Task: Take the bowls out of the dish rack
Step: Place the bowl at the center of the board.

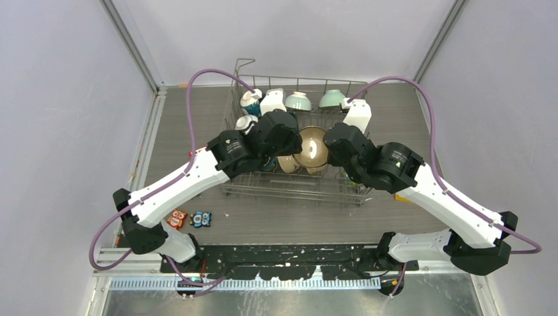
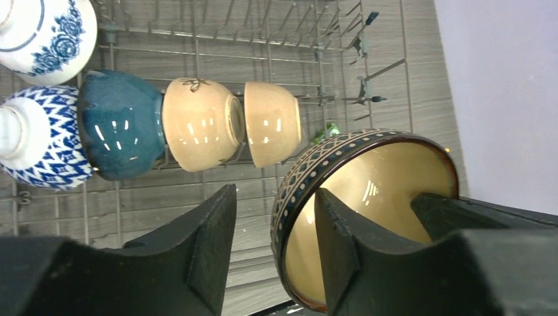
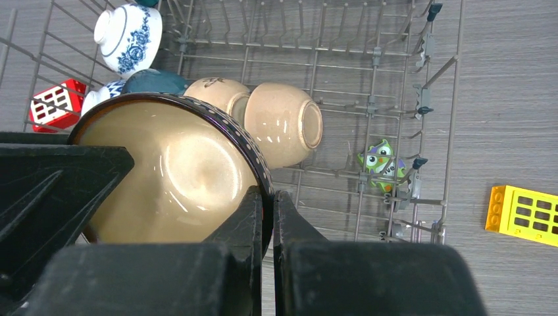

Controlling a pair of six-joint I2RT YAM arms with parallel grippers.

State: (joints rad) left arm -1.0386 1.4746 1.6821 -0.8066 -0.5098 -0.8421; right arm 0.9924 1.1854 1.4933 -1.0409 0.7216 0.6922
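My right gripper (image 3: 268,197) is shut tight on the rim of the brown bowl (image 3: 171,178), with one finger inside and one outside. That makes the bowl hang on its side. My left gripper (image 2: 275,194) is about half open and sits over another part of the same rim. One of its fingers is in the bowl's hollow and the other is outside. I can see a gap between that outer finger and the bowl's dotted wall, so it has hold of nothing yet. I think I am passing the bowl from one hand to the other, which is why both sets of jaws meet at one bowl. The bowl is held up over the middle of the dish rack (image 1: 296,187), and as far as I can tell it is not resting on the wires. Beyond it the two cream bowls (image 2: 201,122) lie on their sides in a row with the teal bowl (image 2: 122,125) and the blue-and-white bowls (image 2: 43,135). The wires prop them so they cannot roll. An owl toy (image 3: 378,161) sits in the rack, and a yellow block (image 3: 523,214) lies on the table (image 3: 500,79) beside it. The right jaws should not let go until the left ones pinch, or the bowl could drop.
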